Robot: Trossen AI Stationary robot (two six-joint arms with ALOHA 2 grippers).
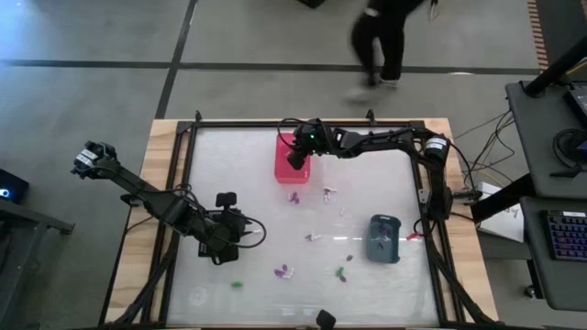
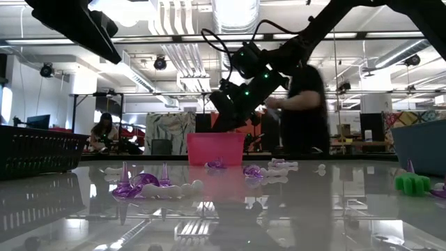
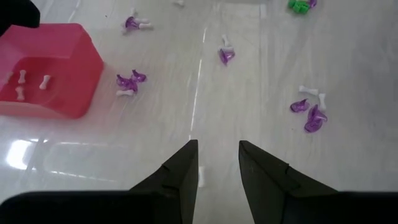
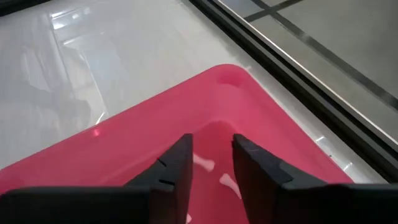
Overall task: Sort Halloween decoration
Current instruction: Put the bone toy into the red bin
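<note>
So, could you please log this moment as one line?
right gripper: jaws open over pink bin | white pieces inside | left gripper: jaws open, waiting over table

Both arms are dark, built of slim jointed links with black cables looping beside them. The right arm (image 1: 385, 139) shows small green lights near its wrist and a round silver-ringed joint at its base. The left arm (image 1: 174, 215) carries a boxy black wrist block. Each gripper has two dark, wedge-shaped fingers (image 3: 180, 177).
</note>
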